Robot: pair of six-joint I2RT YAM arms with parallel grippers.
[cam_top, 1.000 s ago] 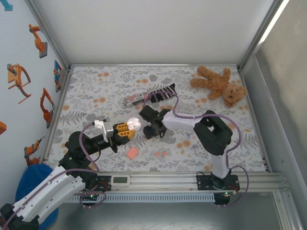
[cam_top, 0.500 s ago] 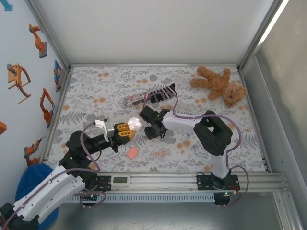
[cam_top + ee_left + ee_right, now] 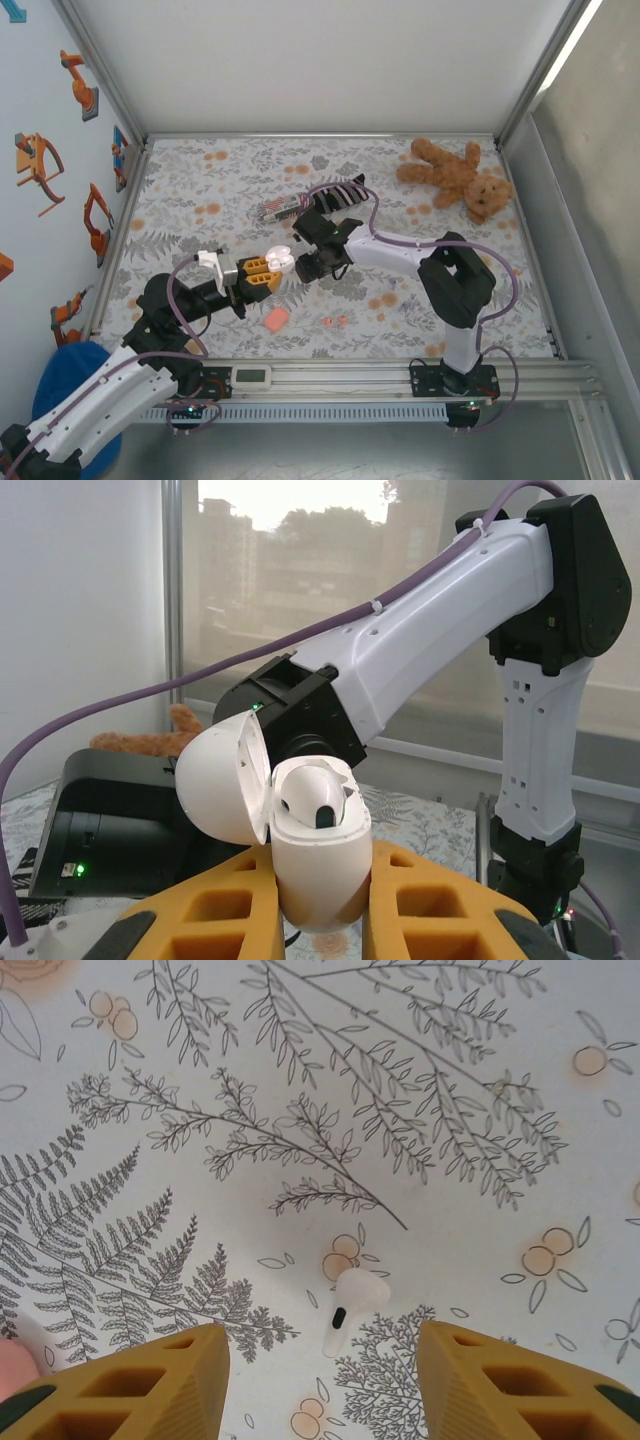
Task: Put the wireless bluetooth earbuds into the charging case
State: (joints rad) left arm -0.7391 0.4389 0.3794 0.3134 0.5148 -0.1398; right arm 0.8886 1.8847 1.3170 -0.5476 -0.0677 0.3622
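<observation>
While clamped shut from both sides, holding upright: white charging case (image 3: 318, 870) in the left gripper (image 3: 320, 910), yellow fingers (image 3: 225, 915) pressed flat against its lower body. Raised off the tablecloth (image 3: 200, 190), left of centre. Lid (image 3: 222, 780) hinged open and swung to the left in the wrist view. Inside the open mouth, a seated earbud (image 3: 318, 808), glossy white with a dark slot facing out; cannot tell which well. Just right of the case, nose down: right gripper (image 3: 320, 1332), jaws partway apart and gripping nothing. Between and just beyond its fingertips, lying flat on the leaf print and touched by neither finger: white earbud (image 3: 356, 1290), with a rounded head, a short stem and a dark oval mark, stem pointing toward the near edge of the wrist view. Nearer the front rail, resting on the cloth: coral-red earbuds (image 3: 335, 321), a tiny pair side by side, well apart from both grippers. Left of them, near but not touching: salmon-orange case (image 3: 275, 319), rounded and closed as far as can be told. At the far right, teddy bear (image 3: 455, 178) sprawled on the cloth.
</observation>
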